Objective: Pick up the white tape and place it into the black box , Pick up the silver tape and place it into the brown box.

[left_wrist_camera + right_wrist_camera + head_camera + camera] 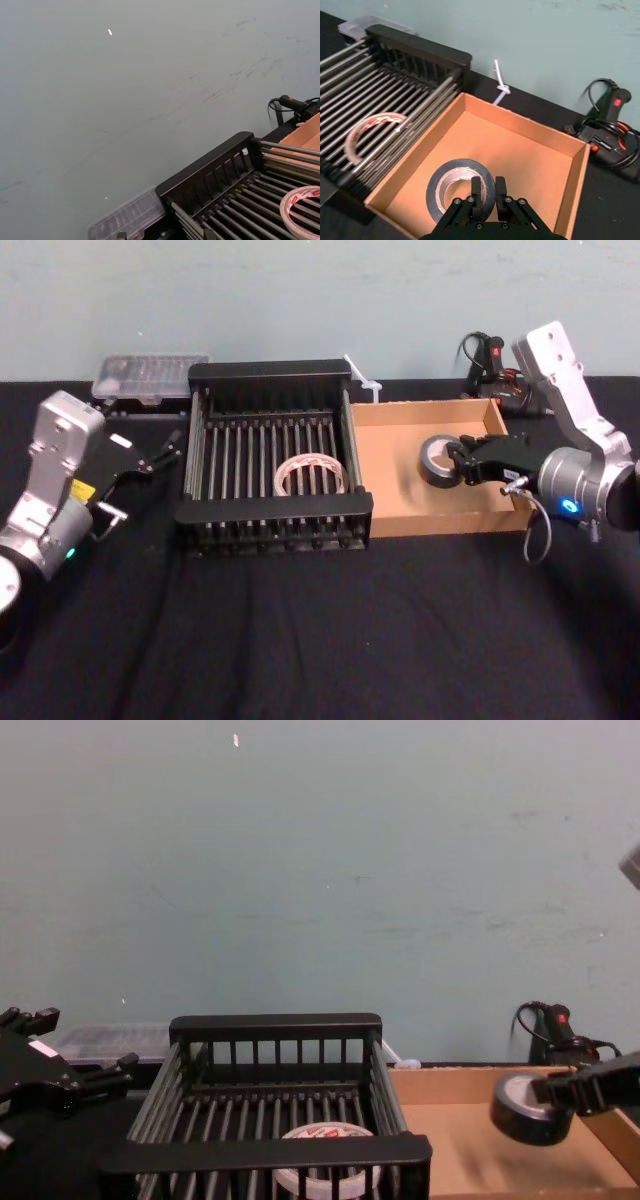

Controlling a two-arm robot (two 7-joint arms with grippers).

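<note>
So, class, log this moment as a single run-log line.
white tape: in black box | silver tape: in right claw, over brown box | left claw: parked left of black box, open

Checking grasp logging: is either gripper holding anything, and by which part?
Right gripper pinches the silver tape by its wall, one finger inside the core, over the brown box. Left gripper is open, holding nothing.
</note>
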